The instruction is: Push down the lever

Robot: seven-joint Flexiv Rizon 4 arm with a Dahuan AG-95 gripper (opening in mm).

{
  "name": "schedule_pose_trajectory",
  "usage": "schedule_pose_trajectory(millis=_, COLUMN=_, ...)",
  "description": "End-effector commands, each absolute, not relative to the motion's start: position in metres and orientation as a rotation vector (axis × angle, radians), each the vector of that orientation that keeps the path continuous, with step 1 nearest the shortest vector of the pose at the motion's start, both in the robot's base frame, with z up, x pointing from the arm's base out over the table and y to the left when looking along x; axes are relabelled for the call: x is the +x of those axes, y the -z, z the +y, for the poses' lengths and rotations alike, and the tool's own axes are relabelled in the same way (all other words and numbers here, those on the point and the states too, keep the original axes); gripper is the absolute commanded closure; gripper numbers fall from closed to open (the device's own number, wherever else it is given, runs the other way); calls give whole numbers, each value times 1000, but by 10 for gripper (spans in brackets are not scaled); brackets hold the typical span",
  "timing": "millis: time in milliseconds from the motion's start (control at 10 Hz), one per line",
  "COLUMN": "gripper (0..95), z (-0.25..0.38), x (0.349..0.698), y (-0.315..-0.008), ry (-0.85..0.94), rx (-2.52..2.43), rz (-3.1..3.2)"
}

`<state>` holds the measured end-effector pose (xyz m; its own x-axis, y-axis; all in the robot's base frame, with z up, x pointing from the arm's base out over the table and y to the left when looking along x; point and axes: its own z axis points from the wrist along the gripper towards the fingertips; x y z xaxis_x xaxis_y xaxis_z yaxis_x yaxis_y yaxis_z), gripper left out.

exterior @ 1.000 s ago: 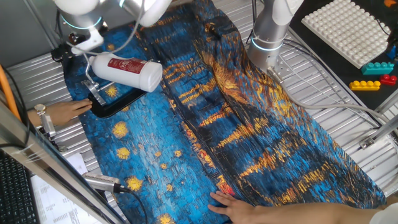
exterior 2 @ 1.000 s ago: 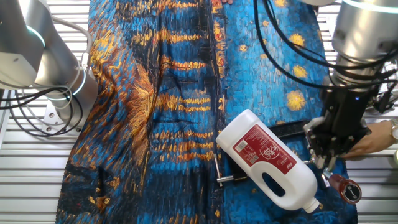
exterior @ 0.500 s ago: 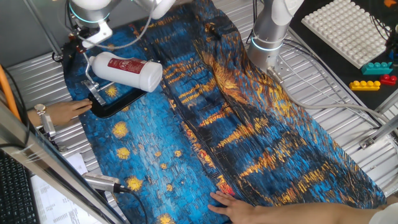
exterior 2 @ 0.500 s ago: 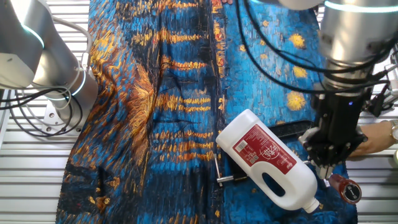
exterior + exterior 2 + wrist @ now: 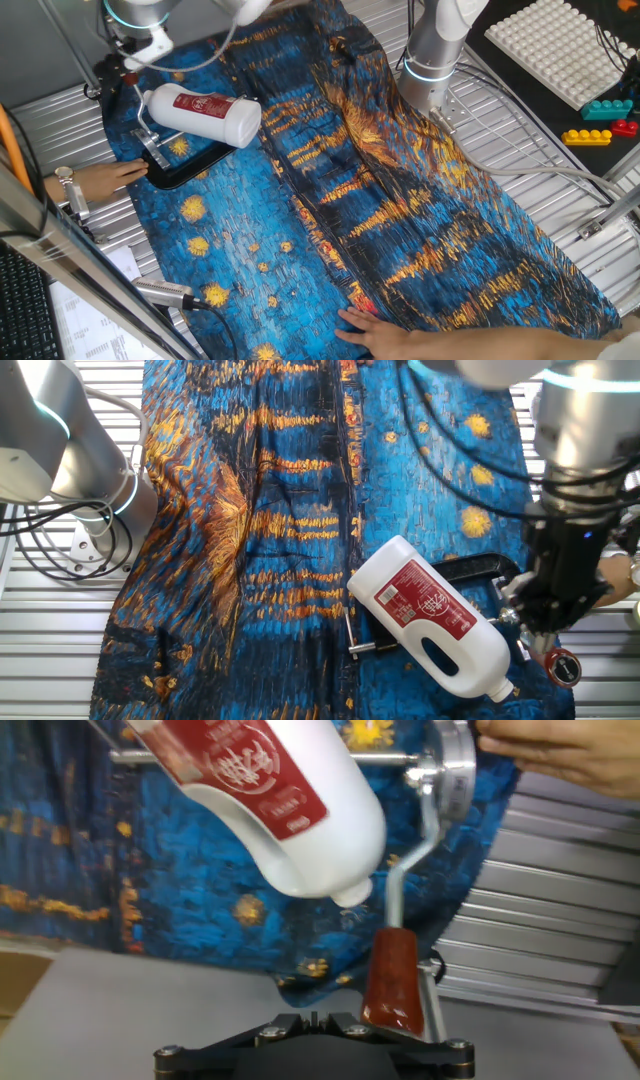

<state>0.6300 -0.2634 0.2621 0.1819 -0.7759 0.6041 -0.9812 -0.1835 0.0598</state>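
Note:
The lever is a thin silver bar with a red-brown tip, rising from a clamp with a black base. In the hand view the tip stands just above and right of my gripper, whose jaws are shut with nothing between them. In the other fixed view my gripper hangs just above the red-brown tip. A white bottle with a red label lies across the clamp and hides most of it. In one fixed view my gripper is at the bottle's far left end.
A person's hand rests by the clamp base, and shows at the right edge. Another hand holds the blue painted cloth. A second robot arm stands behind. A white pegboard and coloured bricks sit far right.
My gripper has shifted a little towards the lever's red-brown tip and now sits over it. The bottle, clamp and hands have not moved.

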Motion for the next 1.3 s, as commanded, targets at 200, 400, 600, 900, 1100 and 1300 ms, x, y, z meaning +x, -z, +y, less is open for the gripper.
schedule_pose_trajectory(millis=200, gripper=950, z=-269, x=633, y=-266, ry=-606, rx=2068, rz=-1641)
schedule_pose_trajectory(millis=400, gripper=950, z=-269, x=633, y=-266, ry=-583, rx=2060, rz=-1670)
schedule_pose_trajectory(millis=600, gripper=950, z=-269, x=633, y=-266, ry=-599, rx=2073, rz=-1654)
schedule_pose_trajectory(millis=900, gripper=950, z=-269, x=633, y=-266, ry=-613, rx=2103, rz=-1611)
schedule_pose_trajectory(millis=1100, gripper=950, z=-269, x=633, y=-266, ry=-606, rx=2066, rz=-1688)
schedule_pose_trajectory(millis=1300, gripper=950, z=-269, x=633, y=-266, ry=-638, rx=2014, rz=-1768)
